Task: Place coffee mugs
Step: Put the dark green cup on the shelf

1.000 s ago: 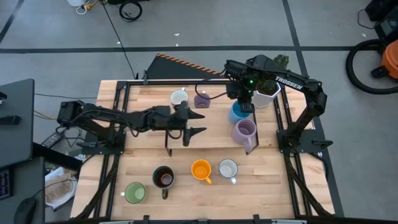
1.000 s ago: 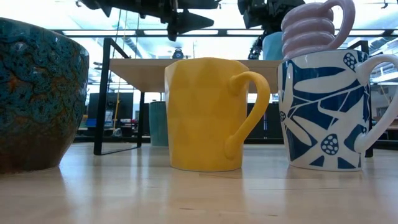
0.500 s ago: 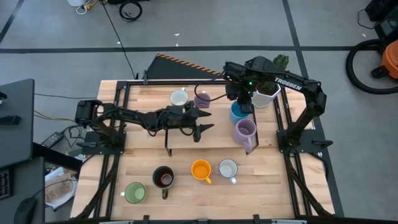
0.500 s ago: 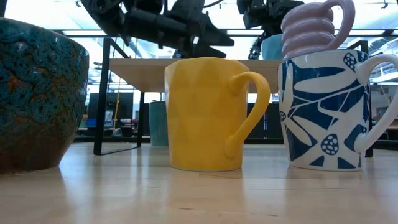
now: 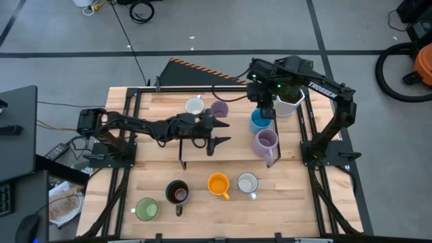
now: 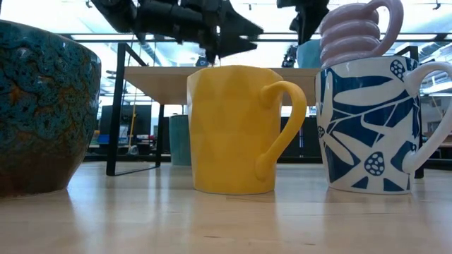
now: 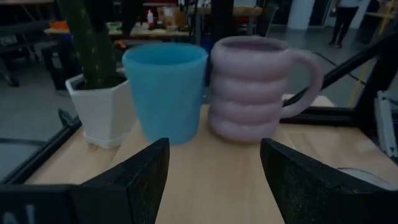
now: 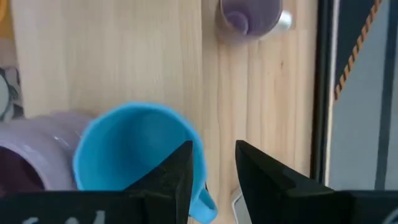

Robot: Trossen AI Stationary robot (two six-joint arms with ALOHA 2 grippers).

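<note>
Mugs crowd the raised shelf: the blue mug stands touching the ribbed lavender mug, with the right gripper just above it, fingers parted and holding nothing. Any sideways drift on the way up could catch the blue rim or handle and knock it into its neighbour or the cactus planter beside it. The left gripper hangs mid-shelf, jaws wide and empty. From table height, the shelf mugs sit mostly hidden behind the yellow mug and patterned mug.
</note>
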